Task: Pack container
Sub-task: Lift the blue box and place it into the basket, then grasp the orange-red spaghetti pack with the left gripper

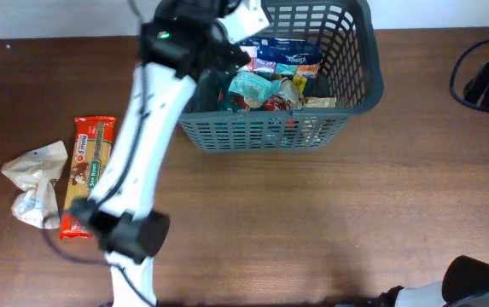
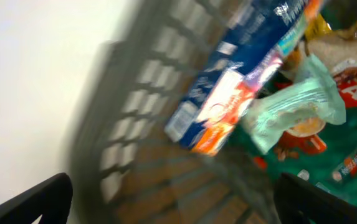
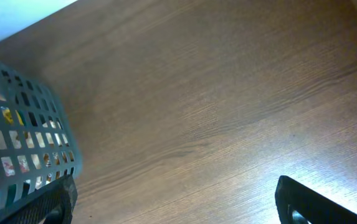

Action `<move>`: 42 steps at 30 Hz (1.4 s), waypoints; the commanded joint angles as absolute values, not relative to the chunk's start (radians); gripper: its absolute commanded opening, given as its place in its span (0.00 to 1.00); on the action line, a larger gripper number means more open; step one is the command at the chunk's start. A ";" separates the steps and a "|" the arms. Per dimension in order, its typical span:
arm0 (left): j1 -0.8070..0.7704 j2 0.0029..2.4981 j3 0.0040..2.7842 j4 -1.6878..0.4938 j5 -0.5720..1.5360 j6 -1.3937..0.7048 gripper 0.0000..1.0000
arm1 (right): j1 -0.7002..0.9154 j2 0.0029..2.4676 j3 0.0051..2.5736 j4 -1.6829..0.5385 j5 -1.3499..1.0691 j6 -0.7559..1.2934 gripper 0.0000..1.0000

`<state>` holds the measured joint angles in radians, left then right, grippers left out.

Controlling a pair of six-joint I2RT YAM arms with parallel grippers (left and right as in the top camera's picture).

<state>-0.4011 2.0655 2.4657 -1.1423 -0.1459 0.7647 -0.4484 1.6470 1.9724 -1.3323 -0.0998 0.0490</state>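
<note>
The dark grey lattice container [image 1: 265,130] stands at the table's far middle. It holds several food packets: a blue one [image 1: 285,53], a pale teal one [image 1: 254,85] and a red and green one [image 1: 276,102]. My left gripper [image 2: 178,208] is open and empty, over the container's left wall [image 2: 134,118]. Its blurred view shows the blue packet [image 2: 228,93] and the teal packet [image 2: 293,112] inside. My right gripper [image 3: 181,208] is open and empty over bare wood, with the container's corner [image 3: 16,149] to its left.
A long red and green packet [image 1: 86,175] and a crumpled white packet [image 1: 37,179] lie on the table at the left. The left arm [image 1: 142,145] reaches diagonally from the front left to the container. My right gripper with its cable [image 1: 487,85] is at the far right.
</note>
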 commanded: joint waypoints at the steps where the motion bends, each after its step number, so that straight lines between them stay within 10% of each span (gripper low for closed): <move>1: -0.403 1.942 2.510 -1.191 -0.253 0.729 0.97 | -0.453 1.641 1.968 -1.332 -0.113 0.050 0.99; 10: -0.301 1.722 2.434 -1.254 -0.304 0.647 0.97 | -0.453 1.641 1.968 -1.332 -0.113 0.050 0.99; 21: 0.216 1.610 1.962 -1.449 -0.020 0.344 0.96 | -0.453 1.641 1.968 -1.332 -0.112 0.050 0.99; 31: 0.341 1.613 1.315 -1.019 -0.021 0.424 0.96 | -0.453 1.641 1.968 -1.332 -0.113 0.050 0.99; 42: 0.348 1.759 1.234 -0.828 -0.128 0.424 0.97 | -0.453 1.641 1.968 -1.332 -0.113 0.050 0.99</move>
<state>0.3412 1.7020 1.2411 -0.8375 -0.0948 0.4080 -0.4492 1.6470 1.9724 -1.3323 -0.0998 0.0490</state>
